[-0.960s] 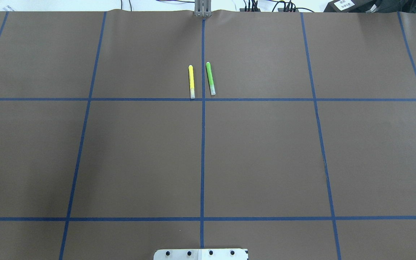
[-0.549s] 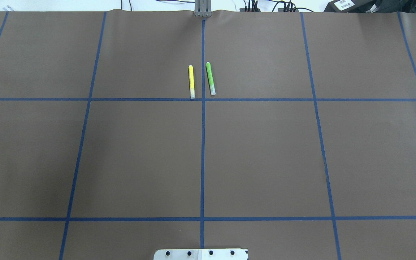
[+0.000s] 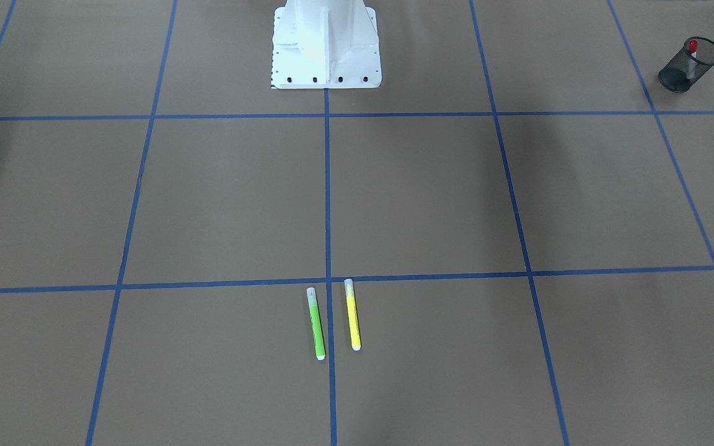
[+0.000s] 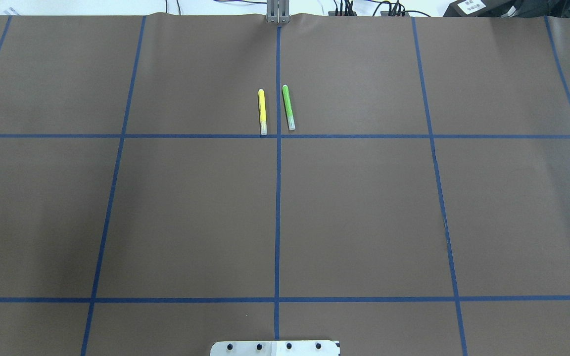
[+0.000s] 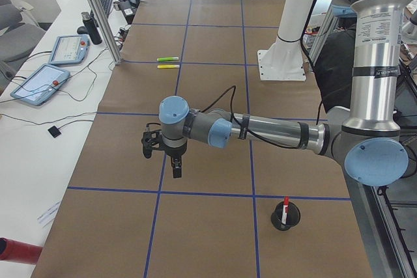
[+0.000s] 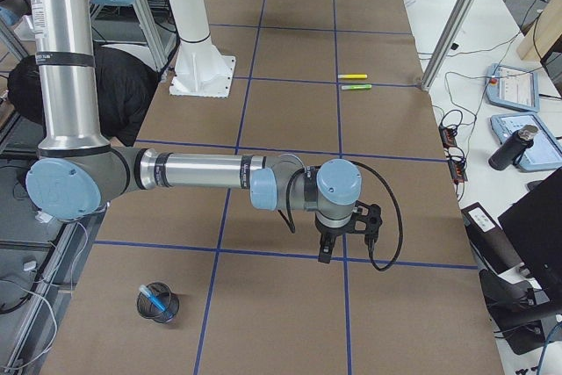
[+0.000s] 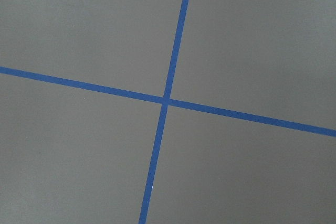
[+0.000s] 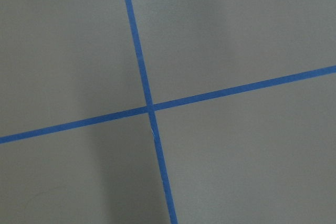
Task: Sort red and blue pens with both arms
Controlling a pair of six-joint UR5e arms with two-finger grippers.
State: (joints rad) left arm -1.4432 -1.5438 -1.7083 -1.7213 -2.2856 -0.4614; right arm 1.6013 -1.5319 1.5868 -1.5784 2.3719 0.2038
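The red pen (image 3: 692, 51) stands in a black mesh cup (image 3: 673, 77) on my left end of the table; it also shows in the exterior left view as the red pen (image 5: 285, 204) in that cup (image 5: 284, 223). The blue pen (image 6: 159, 301) lies in another mesh cup (image 6: 145, 310) at my right end. My left gripper (image 5: 175, 168) hangs over a tape crossing, away from the cup. My right gripper (image 6: 325, 250) hangs over a tape crossing too. Both show only in the side views, and both are open. The wrist views show only bare mat and tape.
A yellow marker (image 4: 262, 111) and a green marker (image 4: 288, 107) lie side by side at the far middle of the mat, either side of the centre tape line. The white robot base (image 3: 326, 46) stands at the near edge. Tablets (image 5: 40, 83) and cables lie beyond the far edge.
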